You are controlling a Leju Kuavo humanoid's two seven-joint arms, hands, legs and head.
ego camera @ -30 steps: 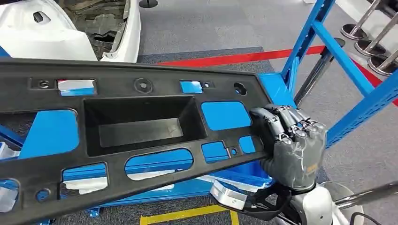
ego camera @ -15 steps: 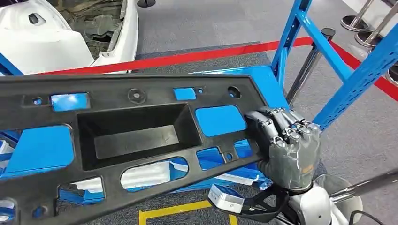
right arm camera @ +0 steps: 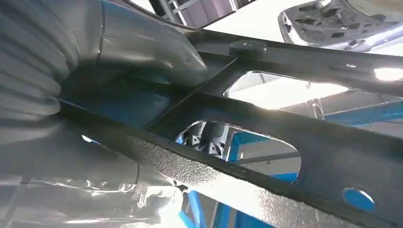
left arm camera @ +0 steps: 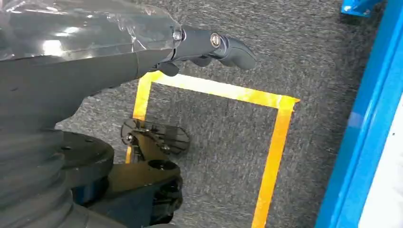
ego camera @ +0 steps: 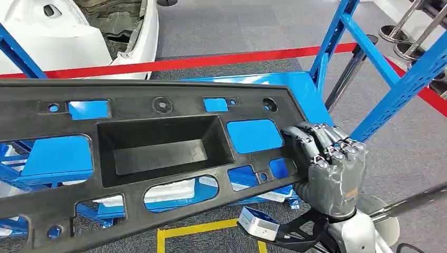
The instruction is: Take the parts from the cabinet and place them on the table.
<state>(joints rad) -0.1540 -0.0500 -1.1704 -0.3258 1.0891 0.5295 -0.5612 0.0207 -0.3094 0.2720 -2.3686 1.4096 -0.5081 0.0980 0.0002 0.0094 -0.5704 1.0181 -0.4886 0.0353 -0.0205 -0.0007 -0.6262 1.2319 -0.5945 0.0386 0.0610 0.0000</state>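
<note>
My right hand [ego camera: 331, 174] grips the panel's [ego camera: 158, 145] end; left hand [left arm camera: 209, 45] shows fingers only, grasp unclear to me.

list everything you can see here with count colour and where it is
panel: 1, black plastic with cut-outs and a central recess, held across the head view
cabinet frame: 1, blue metal, behind and right of the panel
shelf: 1, blue, under the panel's right end
car body part: 1, white, on the floor at far left
barrier belt: 1 red line beyond the shelf
tape square: 1, yellow, on grey carpet
stanchion bases: several, silver, far right
right hand: grey, grips the panel's right end
left hand: grey, over the carpet
</note>
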